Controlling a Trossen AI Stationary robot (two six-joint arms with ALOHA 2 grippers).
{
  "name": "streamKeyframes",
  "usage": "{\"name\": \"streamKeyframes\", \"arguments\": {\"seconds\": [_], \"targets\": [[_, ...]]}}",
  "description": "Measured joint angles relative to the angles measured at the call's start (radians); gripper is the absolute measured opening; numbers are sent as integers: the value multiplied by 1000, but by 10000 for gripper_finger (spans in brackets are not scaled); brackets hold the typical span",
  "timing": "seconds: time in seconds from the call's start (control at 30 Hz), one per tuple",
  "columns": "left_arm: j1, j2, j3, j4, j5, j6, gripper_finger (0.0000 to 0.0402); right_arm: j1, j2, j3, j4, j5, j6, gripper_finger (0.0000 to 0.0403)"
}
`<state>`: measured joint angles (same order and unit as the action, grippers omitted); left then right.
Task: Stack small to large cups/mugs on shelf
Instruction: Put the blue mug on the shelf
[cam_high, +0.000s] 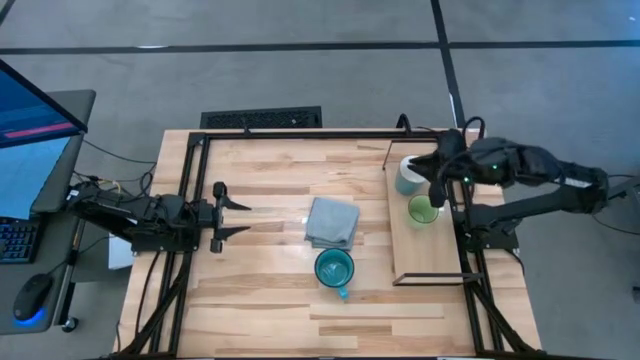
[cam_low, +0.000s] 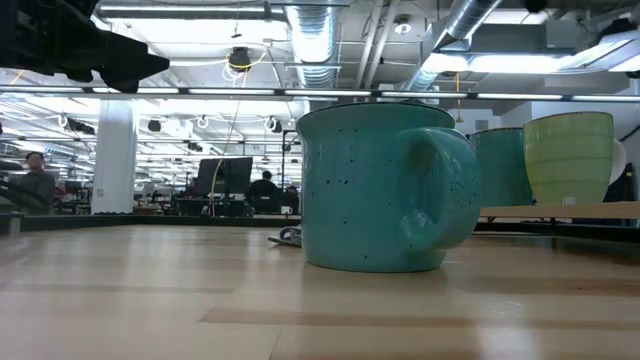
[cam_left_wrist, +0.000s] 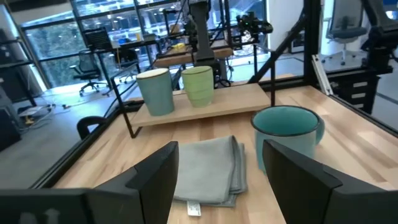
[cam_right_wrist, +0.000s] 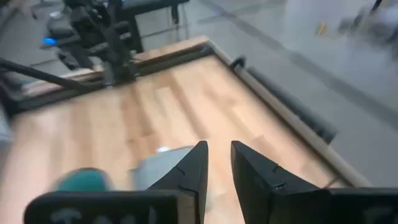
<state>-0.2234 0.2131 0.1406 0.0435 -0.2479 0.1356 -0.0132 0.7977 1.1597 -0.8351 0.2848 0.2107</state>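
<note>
The teal-blue mug (cam_high: 334, 268) (cam_low: 385, 185) (cam_left_wrist: 287, 127) stands upright on the tabletop, near of the folded cloth. The pale teal mug (cam_high: 408, 176) (cam_left_wrist: 155, 92) and the light green mug (cam_high: 422, 210) (cam_left_wrist: 198, 85) (cam_low: 568, 155) stand upright side by side on the shelf (cam_high: 425, 255) (cam_left_wrist: 236, 102). My right gripper (cam_high: 438, 195) (cam_right_wrist: 219, 149) hovers over the farther of those two mugs, fingers a narrow gap apart with nothing between them. My left gripper (cam_high: 248, 218) (cam_left_wrist: 219, 146) waits open at the table's left, pointing at the cloth.
A folded grey-blue cloth (cam_high: 332, 222) (cam_left_wrist: 211, 165) lies mid-table between the left gripper and the shelf. Black frame rails (cam_high: 300, 134) run along the table's far, left and right edges. A monitor, keyboard and mouse (cam_high: 35, 295) sit left of the table.
</note>
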Motion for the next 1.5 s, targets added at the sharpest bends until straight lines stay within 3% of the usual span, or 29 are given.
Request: {"name": "streamKeyframes", "arguments": {"seconds": [0.23,0.43,0.63,0.9,1.5], "targets": [[0,0,0,-2,-3,35,224,11,250,265,-187,-111,341,93],[0,0,0,-10,-7,47,224,61,454,392,-327,-172,490,81],[0,0,0,-40,-24,48,224,127,618,478,-350,-225,593,68],[0,0,0,-49,-54,58,224,192,773,517,-390,-247,706,67],[0,0,0,-86,-59,93,224,269,1013,517,-272,-259,699,67]]}}
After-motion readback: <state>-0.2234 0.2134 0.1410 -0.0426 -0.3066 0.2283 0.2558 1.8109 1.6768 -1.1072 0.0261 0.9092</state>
